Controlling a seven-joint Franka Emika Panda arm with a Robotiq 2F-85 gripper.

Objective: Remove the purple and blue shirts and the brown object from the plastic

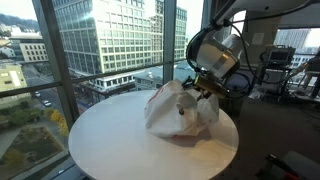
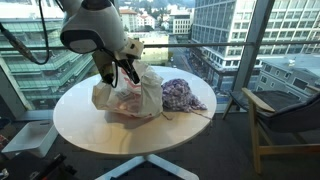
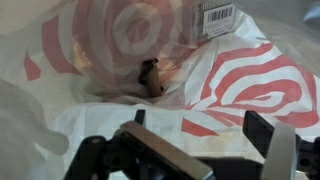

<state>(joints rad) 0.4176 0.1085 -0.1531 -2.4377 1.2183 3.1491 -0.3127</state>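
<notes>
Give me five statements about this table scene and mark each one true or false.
1. The table is round and white. True.
2. A purple patterned garment lies on the table beside the plastic bag. True.
3. The bag is printed with green stripes. False: its print is red rings.
4. The gripper is shut on the brown object. False: its jaws stand open, and the brown object lies apart from them among the bag's folds.
5. The gripper hangs right over the bag. True.
</notes>
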